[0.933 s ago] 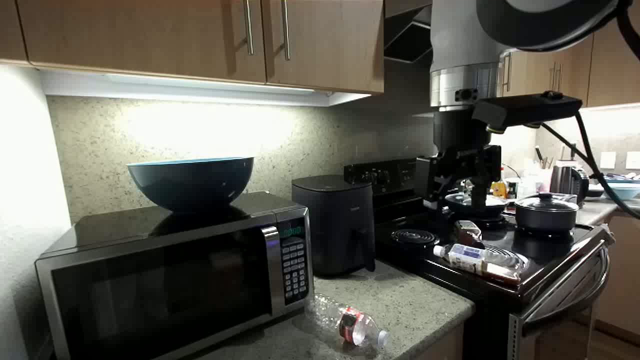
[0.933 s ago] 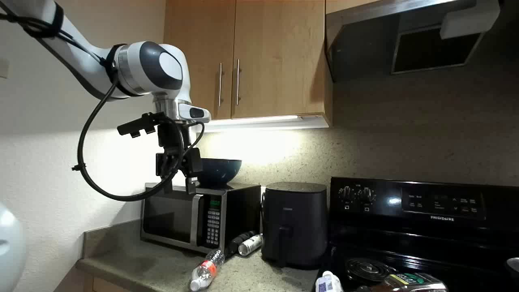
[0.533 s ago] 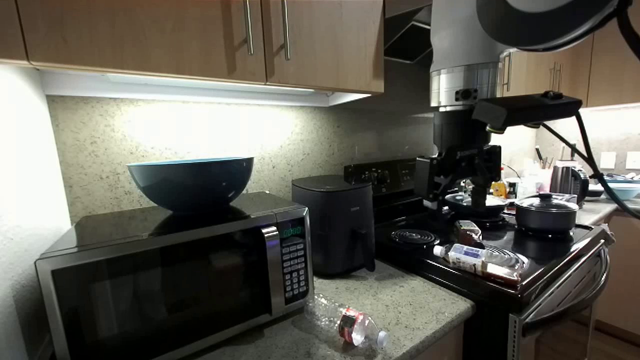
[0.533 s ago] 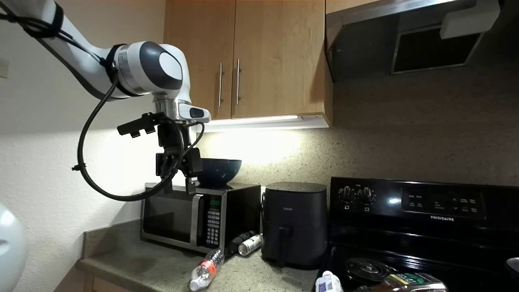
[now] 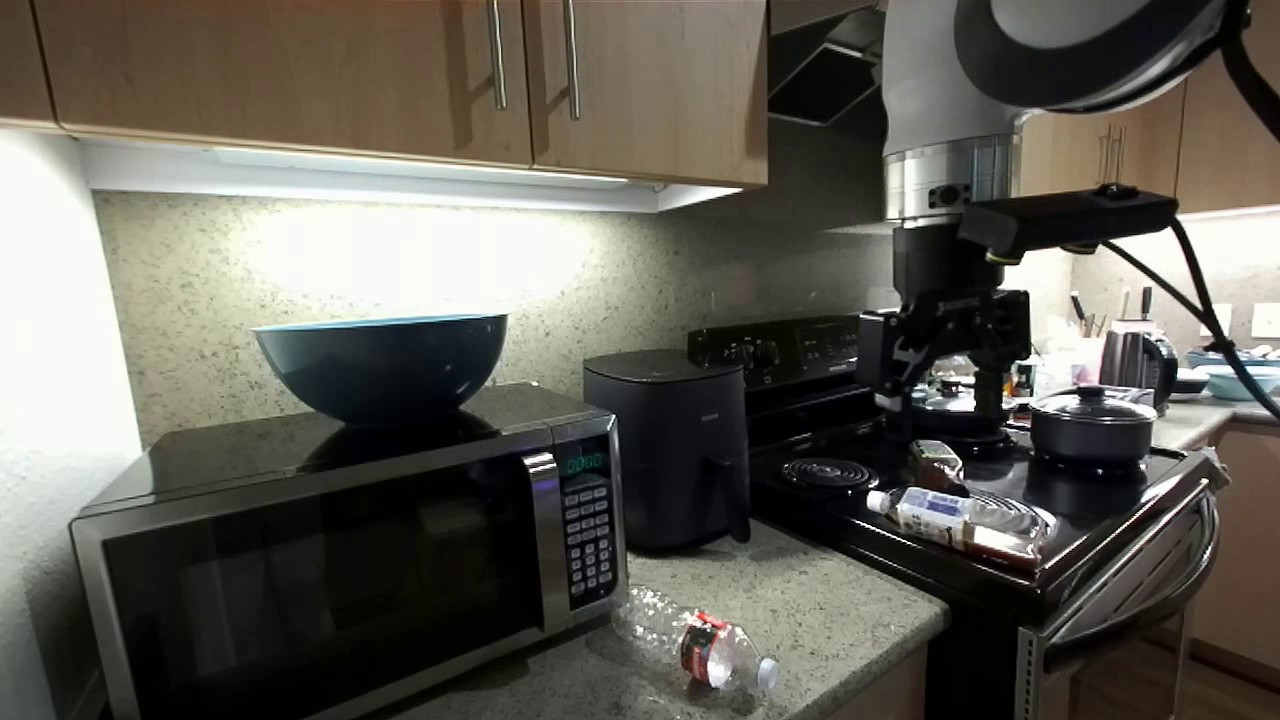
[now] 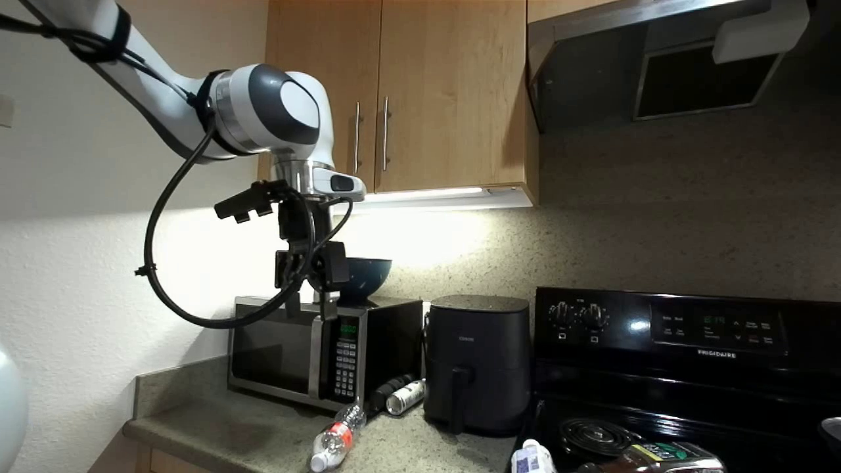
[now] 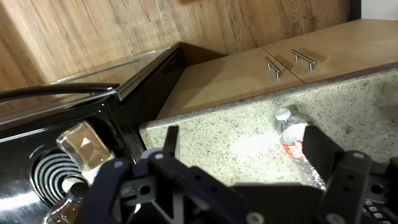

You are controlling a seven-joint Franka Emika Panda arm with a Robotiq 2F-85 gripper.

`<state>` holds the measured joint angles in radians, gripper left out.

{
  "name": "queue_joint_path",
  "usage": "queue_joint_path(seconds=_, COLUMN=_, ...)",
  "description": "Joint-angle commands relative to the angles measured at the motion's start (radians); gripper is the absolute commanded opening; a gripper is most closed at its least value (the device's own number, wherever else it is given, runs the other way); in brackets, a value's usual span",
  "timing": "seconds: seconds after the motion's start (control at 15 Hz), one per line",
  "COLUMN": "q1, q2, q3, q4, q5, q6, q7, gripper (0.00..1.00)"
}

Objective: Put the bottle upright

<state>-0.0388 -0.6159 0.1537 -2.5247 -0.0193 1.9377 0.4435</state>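
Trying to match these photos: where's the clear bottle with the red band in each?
In an exterior view: red-banded bottle, low, just right of centre.
In an exterior view: red-banded bottle, low, left of centre.
In the wrist view: red-banded bottle, right of centre, partly behind a gripper finger.
Shared landmark: the stove, right in both exterior views, left in the wrist view.

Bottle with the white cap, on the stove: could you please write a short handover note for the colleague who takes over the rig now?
Gripper: open, empty, raised in the air.
Where: the white-capped bottle lies on its side on the stove.
Done: nothing visible; it is neither grasped nor upright.
Left: grasp it, stand it up, release.
Not this job: the red-banded bottle on the counter.
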Motion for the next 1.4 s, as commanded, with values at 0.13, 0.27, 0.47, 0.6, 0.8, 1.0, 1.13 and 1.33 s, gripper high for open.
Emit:
queue_joint_path(seconds=0.13, q1=-0.070, q2=0.059, q3=-0.110, q4=0.034, q5=-0.062, q6=-0.109, q7=-0.114, gripper=1.00)
queue_joint_path(seconds=0.27, q1=-0.090, q2=0.101, q3=-0.141, q4=0.061, q5=-0.078, q6=-0.134, q7=-0.139, gripper=1.00)
queue_joint_path(seconds=0.47, q1=-0.085, q2=0.075, q3=-0.147, q4=0.035, q5=-0.067, q6=-0.106, q7=-0.120, gripper=1.00)
queue_joint_path(seconds=0.6, q1=-0.084, q2=0.092, q3=-0.147, q4=0.044, q5=-0.067, q6=-0.107, q7=-0.121, gripper=1.00)
queue_joint_path(seconds=0.8, q1=-0.079, q2=0.113, q3=-0.155, q4=0.057, q5=-0.083, q6=-0.117, q7=-0.171, gripper=1.00)
queue_joint_path(seconds=1.0, q1=-0.072, q2=0.180, q3=-0.209, q4=0.095, q5=-0.115, q6=-0.125, q7=-0.359, gripper=1.00)
queue_joint_path(seconds=1.13, q1=-0.073, q2=0.241, q3=-0.242, q4=0.138, q5=-0.142, q6=-0.139, q7=-0.473, gripper=1.00)
queue_joint_path(seconds=1.33, q1=-0.071, q2=0.347, q3=-0.280, q4=0.224, q5=-0.184, q6=-0.165, q7=-0.623, gripper=1.00)
